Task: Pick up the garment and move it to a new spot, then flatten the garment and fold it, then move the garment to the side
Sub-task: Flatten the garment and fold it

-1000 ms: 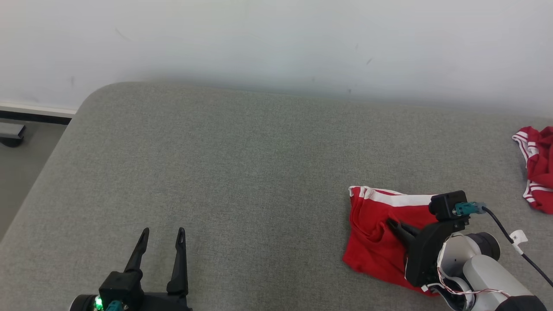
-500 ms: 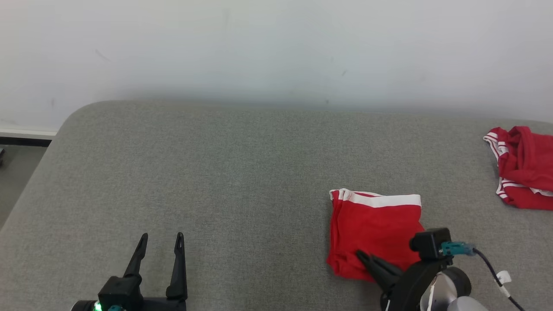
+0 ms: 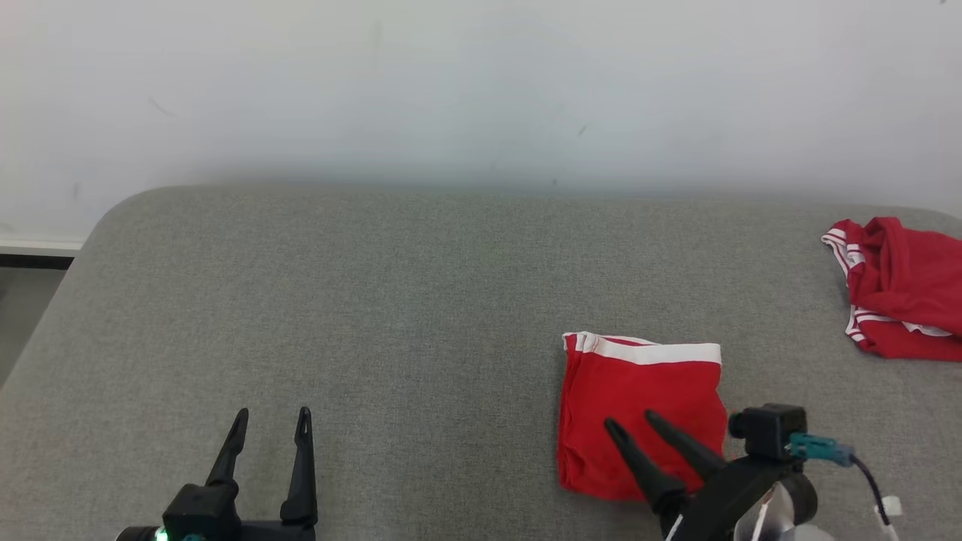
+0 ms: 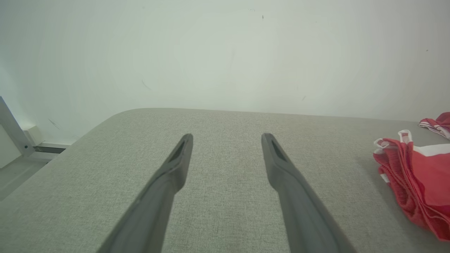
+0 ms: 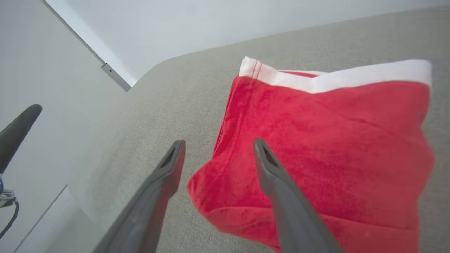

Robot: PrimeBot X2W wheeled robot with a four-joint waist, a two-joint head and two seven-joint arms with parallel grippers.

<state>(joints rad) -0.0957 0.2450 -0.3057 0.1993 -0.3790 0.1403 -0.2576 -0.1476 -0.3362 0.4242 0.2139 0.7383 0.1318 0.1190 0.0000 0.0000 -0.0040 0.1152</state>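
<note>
**Head view.** A grey upholstered surface is recorded against a white wall.
- The folded red garment is laid flat at right of centre, near the front edge, with its white waistband on the far side.
- A second red garment, crumpled and white-striped, is placed well apart at the far right.
- The right gripper is poised over the folded garment's near edge; its fingers are parted and nothing is pinched.
- The left gripper is kept at lower left with its fingers spread, over bare fabric.

**Left wrist view.**
- The left gripper is seen wide apart and empty.
- The folded garment's layered edge, flattened in the head view, is shown here side-on at the right.
- A corner of the crumpled garment is noted behind it.

**Right wrist view.**
- The right gripper is shown spread astride the folded garment's near-left corner. One finger is over red cloth, the other over grey.
- Neither finger is touching the garment.
- A finger of the left gripper is caught at the left edge.

**Change.** Half a second earlier the right fingers were pressed together at the garment's near edge; they are now parted. The camera has shifted. The left gripper is unaltered.
</note>
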